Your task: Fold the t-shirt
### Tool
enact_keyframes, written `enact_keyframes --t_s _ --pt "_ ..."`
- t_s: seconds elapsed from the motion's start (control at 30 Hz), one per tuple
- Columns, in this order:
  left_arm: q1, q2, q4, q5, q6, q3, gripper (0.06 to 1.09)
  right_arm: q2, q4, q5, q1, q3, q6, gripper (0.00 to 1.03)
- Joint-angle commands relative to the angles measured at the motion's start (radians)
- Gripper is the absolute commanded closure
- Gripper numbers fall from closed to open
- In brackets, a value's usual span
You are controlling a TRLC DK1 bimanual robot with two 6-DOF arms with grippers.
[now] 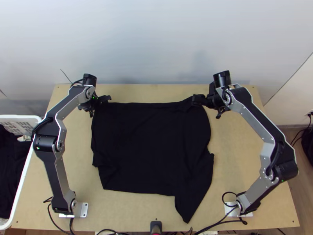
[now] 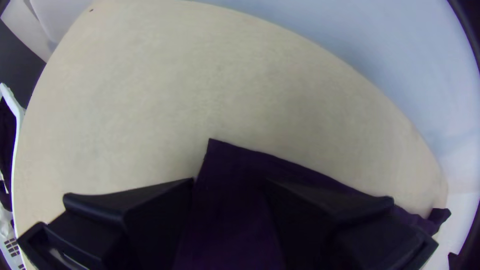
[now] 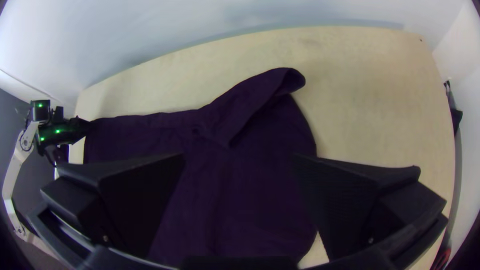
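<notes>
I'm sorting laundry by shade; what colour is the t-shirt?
The t-shirt is black, seen best in the top view.

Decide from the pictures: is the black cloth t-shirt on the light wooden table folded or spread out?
Spread, though not neatly: the black cloth t-shirt lies broad across the light wooden table, one far corner curled over.

T-shirt [image 1: 148,145] here on the tbl [image 1: 238,156], wall [image 1: 148,43] behind it. Basket [image 1: 23,116] off to its L, w/ cloth [image 1: 11,168] inside!
</notes>
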Motion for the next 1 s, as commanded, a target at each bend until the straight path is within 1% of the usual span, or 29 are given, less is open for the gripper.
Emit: enact_keyframes --t_s 0.0,0.03,0.1,0.23,0.3,0.37,0.43,0.67,0.8,0.83,0.87,0.9,0.93,0.97 --pt "-0.015 0.01 0.021 -0.004 0.008 -0.002 0.73 0.112 0.047 0.047 -0.01 0.055 0.004 0.03" --pt "-0.015 0.008 0.024 -0.004 0.009 0.0 0.82 0.135 0.058 0.058 -0.01 0.064 0.007 0.03" --pt "-0.015 0.007 0.026 -0.004 0.017 0.004 1.05 0.186 0.062 0.067 -0.01 0.091 0.016 0.04" --pt "-0.014 -0.013 0.018 -0.007 0.029 -0.002 1.05 0.274 0.062 0.076 -0.008 0.15 0.028 0.04" --pt "-0.007 -0.029 0.02 -0.01 0.028 -0.008 1.05 0.316 0.067 0.105 -0.007 0.188 0.044 0.04" --pt "0.0 -0.039 0.018 -0.01 0.028 -0.011 1.05 0.355 0.068 0.156 -0.004 0.229 0.059 0.04" --pt "0.005 -0.052 0.018 -0.01 0.028 -0.017 1.05 0.384 0.068 0.179 -0.004 0.263 0.074 0.04" --pt "0.006 -0.081 0.018 -0.01 0.026 -0.039 1.05 0.43 0.068 0.187 0.015 0.337 0.09 0.08" --pt "0.006 -0.092 0.018 -0.01 0.028 -0.037 1.05 0.442 0.068 0.188 0.032 0.366 0.09 0.26" --pt "0.006 -0.092 0.016 -0.01 0.028 -0.037 1.05 0.447 0.068 0.194 0.036 0.377 0.09 0.34" --pt "0.006 -0.093 0.016 -0.01 0.028 -0.037 1.05 0.453 0.07 0.203 0.039 0.387 0.09 0.45" --pt "0.006 -0.093 0.016 -0.01 0.028 -0.037 1.05 0.459 0.07 0.217 0.045 0.401 0.087 0.58" --pt "0.006 -0.095 0.016 -0.01 0.028 -0.037 1.05 0.467 0.071 0.236 0.05 0.417 0.082 0.73" --pt "0.006 -0.096 0.015 -0.01 0.028 -0.039 1.05 0.476 0.071 0.245 0.055 0.433 0.068 0.9"
